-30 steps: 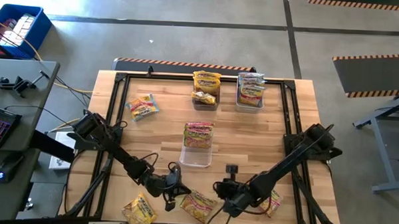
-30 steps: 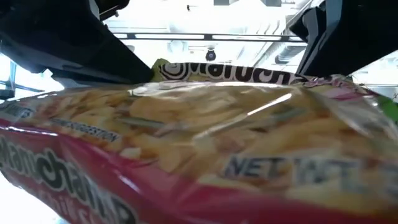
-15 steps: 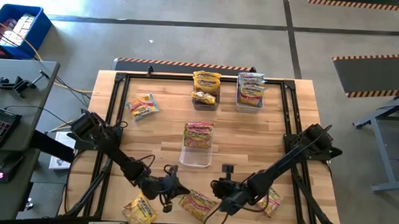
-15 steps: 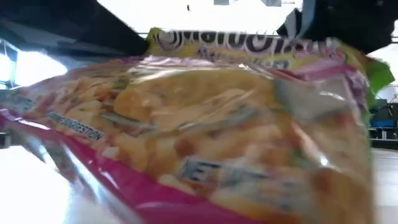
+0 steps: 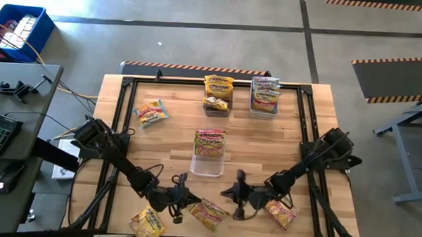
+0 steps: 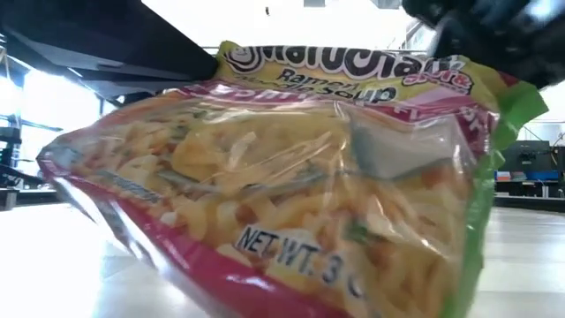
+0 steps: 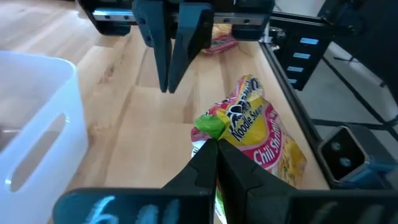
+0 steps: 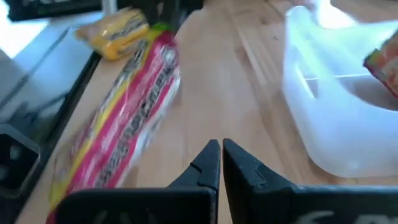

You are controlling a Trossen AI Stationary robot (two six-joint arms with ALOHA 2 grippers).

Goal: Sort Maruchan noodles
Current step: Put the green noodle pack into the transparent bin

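Note:
A red, yellow and green Maruchan noodle packet (image 5: 208, 213) sits near the table's front edge, and my left gripper (image 5: 192, 201) is shut on it. It fills the low view (image 6: 291, 203), tilted. My right gripper (image 5: 228, 194) is shut on nothing, a little to the packet's right and farther back. Other packets lie flat: one by the front left corner (image 5: 147, 223), one under my right arm (image 5: 280, 214), one at far left (image 5: 151, 113). My left gripper pinches the packet's green end seam (image 7: 209, 127) between its two fingers. The fingers come from the table's left, slanting slightly down. The packet is tipped up on its long edge (image 8: 124, 106), its end farthest from my fingers low by the front rail (image 7: 283, 158).
A clear bin (image 5: 207, 164) with packets stands mid-table, close behind both grippers. Two more bins with packets (image 5: 217, 105) (image 5: 264, 101) stand at the far edge. A black frame rail (image 5: 315, 147) borders the table.
My right gripper has turned, staying shut; the packet under its arm now shows. The held packet has tipped up more steeply and shifted slightly left, with my left gripper still shut on its end.

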